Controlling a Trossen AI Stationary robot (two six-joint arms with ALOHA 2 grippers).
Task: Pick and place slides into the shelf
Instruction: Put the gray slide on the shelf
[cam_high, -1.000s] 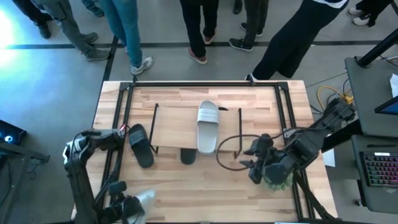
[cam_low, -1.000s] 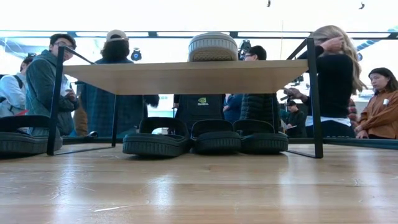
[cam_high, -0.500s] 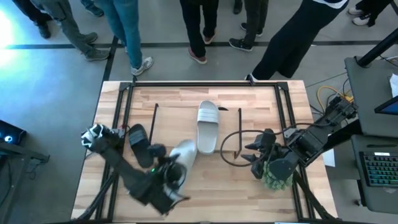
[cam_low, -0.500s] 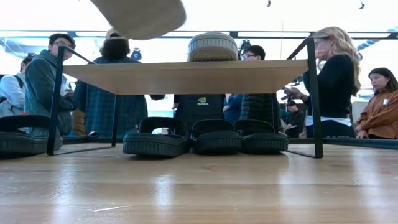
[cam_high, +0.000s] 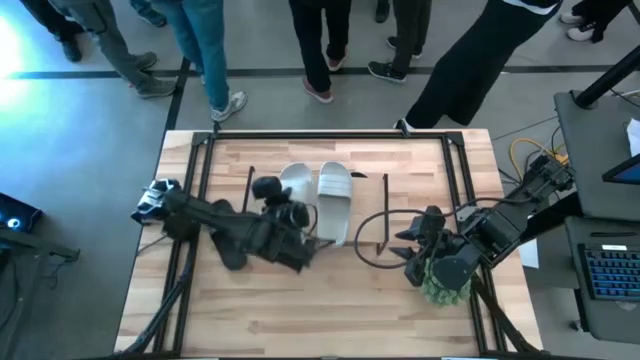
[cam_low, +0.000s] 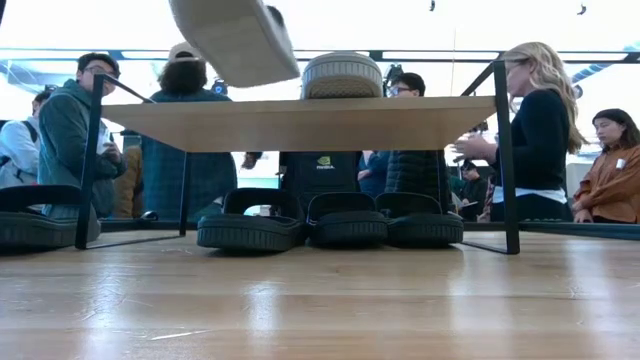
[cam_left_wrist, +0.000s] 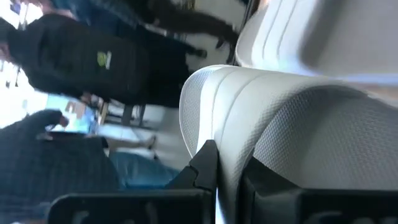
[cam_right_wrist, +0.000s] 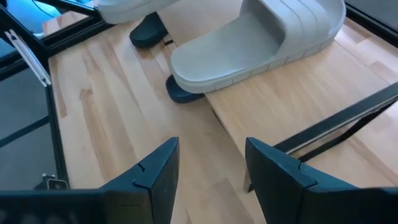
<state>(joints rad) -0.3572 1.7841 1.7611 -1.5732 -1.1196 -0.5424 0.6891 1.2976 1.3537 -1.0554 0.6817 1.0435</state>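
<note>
My left gripper (cam_high: 287, 213) reaches over the shelf (cam_high: 366, 208) and is shut on a pale slide (cam_high: 296, 184), which shows high above the top board (cam_low: 300, 125) in the low view (cam_low: 236, 40). A second pale slide (cam_high: 335, 202) lies flat on the board (cam_low: 342, 75). Three black slides (cam_low: 250, 226) (cam_low: 346, 222) (cam_low: 420, 222) stand on the table under the board. One more black slide (cam_low: 38, 222) lies left of the shelf. My right gripper (cam_right_wrist: 208, 168) is open and hovers near the shelf's right legs. My left gripper pinches the pale slide's side edge (cam_left_wrist: 231, 163) between its two fingers (cam_left_wrist: 205, 167). It comes at the slide from the table's near-left side. The slide is lifted clear above the shelf's top board and tilted, its sole (cam_low: 236, 40) showing in the low view.
Black frame rails (cam_high: 190, 190) run along the table's left, right and far sides. A black cable loop (cam_high: 372, 240) lies by the shelf's right legs. Several people (cam_low: 70, 140) stand beyond the far edge. Bare wood (cam_high: 330, 310) stretches along the near side.
My left arm has swung from the table's near-left corner up and toward the far side, carrying the pale slide. The slide has gone from low over the near edge to above the shelf's top, left of the other pale slide.
</note>
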